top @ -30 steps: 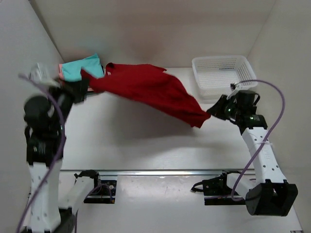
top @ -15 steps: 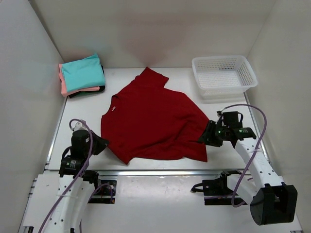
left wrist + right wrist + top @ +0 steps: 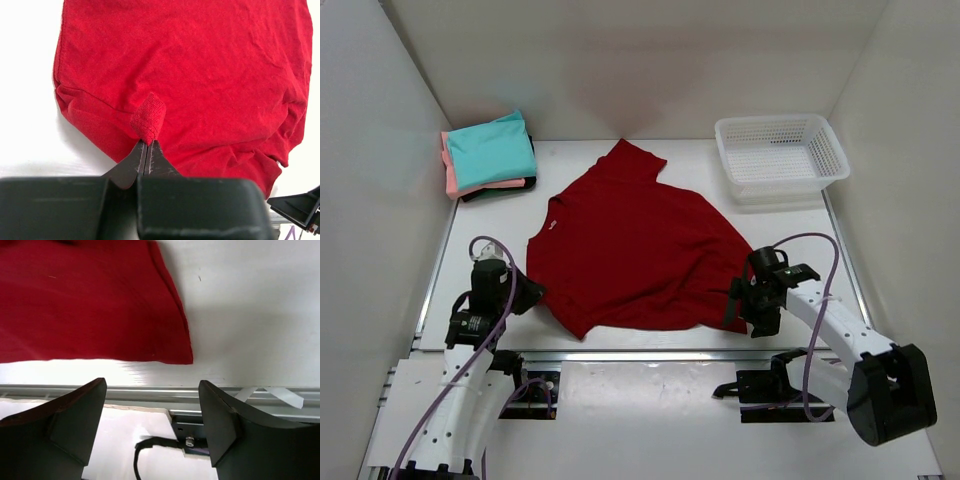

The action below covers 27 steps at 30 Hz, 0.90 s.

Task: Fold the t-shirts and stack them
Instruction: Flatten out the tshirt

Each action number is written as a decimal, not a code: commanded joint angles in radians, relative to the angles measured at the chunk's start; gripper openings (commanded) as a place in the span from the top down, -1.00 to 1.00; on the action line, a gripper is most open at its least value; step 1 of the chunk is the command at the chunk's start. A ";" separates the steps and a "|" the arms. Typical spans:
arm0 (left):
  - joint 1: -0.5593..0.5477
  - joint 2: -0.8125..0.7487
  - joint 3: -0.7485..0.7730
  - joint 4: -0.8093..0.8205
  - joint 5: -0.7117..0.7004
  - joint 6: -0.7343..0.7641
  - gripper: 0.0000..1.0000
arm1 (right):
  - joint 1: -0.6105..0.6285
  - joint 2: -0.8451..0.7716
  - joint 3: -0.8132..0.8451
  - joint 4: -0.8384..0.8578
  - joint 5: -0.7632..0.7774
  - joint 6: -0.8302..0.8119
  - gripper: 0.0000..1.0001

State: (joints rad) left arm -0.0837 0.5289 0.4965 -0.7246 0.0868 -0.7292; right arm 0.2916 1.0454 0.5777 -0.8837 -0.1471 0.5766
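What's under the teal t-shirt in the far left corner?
Under the teal t-shirt, the edge of a salmon-pink shirt shows, and below it the edge of a dark shirt. The rest of both is covered, so their folds cannot be judged.

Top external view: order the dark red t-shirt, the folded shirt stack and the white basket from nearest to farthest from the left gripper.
1. dark red t-shirt, mid-table: its near-left edge is pinched in the left gripper.
2. folded shirt stack, far left corner.
3. white basket, far right corner.
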 commanded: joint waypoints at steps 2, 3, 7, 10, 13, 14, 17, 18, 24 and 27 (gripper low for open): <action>0.009 0.014 0.040 0.031 0.005 0.027 1.00 | 0.043 0.080 -0.002 0.005 0.041 0.046 -0.45; 0.006 0.017 0.043 0.033 0.004 0.025 1.00 | 0.053 0.099 -0.004 0.023 0.043 0.046 -0.45; 0.019 0.013 0.040 0.057 0.005 0.021 1.00 | -0.004 0.128 -0.038 0.091 0.049 0.020 -0.29; 0.019 0.009 0.031 0.099 0.008 0.016 1.00 | -0.058 0.133 -0.026 0.143 0.014 -0.001 0.25; 0.019 0.025 0.022 0.142 0.024 -0.012 1.00 | -0.075 0.159 0.019 0.140 0.050 -0.027 0.03; 0.018 0.031 0.024 0.151 0.016 -0.016 1.00 | -0.086 0.172 0.020 0.137 0.055 -0.038 -0.01; 0.018 0.057 0.014 0.185 0.018 -0.021 1.00 | -0.118 0.229 0.050 0.147 0.047 -0.104 0.49; 0.024 0.068 0.025 0.186 0.014 -0.025 1.00 | -0.124 0.241 0.075 0.146 0.043 -0.112 0.99; 0.070 0.263 0.291 0.215 -0.065 -0.033 1.00 | -0.134 0.266 0.429 0.098 -0.028 -0.182 1.00; 0.047 0.477 0.505 0.345 -0.151 -0.056 1.00 | -0.132 0.379 0.812 0.066 -0.055 -0.253 1.00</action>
State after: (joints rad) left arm -0.0265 0.8692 0.7959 -0.5961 0.0353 -0.7616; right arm 0.1619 1.3655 1.0569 -0.8616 -0.1684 0.4149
